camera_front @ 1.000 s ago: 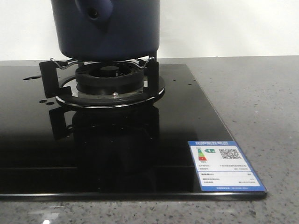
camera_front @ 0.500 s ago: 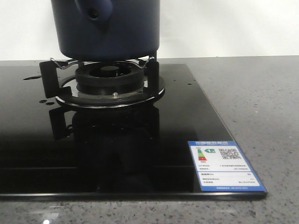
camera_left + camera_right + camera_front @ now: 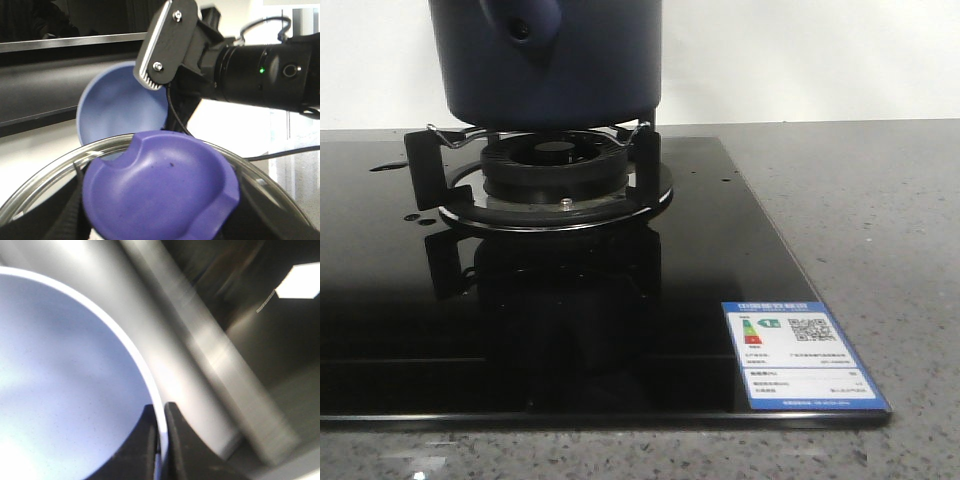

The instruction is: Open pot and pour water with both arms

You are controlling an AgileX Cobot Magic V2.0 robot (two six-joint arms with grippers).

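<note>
The dark navy pot (image 3: 590, 70) stands on the burner at the back left of the front view, its side stub with a small hole (image 3: 523, 30) facing me. Its top is cut off, and no gripper shows in this view. In the left wrist view my left gripper (image 3: 160, 200) is shut on the purple knob (image 3: 165, 185) of a glass lid (image 3: 45, 177). Behind it hangs a lighter blue bowl (image 3: 120, 105). A grey finger (image 3: 162, 45) of the right gripper is at its rim. In the right wrist view my right gripper (image 3: 161, 412) is shut on the bowl's rim (image 3: 65, 380).
The burner with its metal pan support (image 3: 555, 170) sits on a black glass hob (image 3: 620, 300). A blue-and-white energy label (image 3: 800, 352) is stuck at the hob's front right corner. Grey speckled counter (image 3: 870, 220) lies to the right. Small drops (image 3: 390, 165) lie on the hob's left.
</note>
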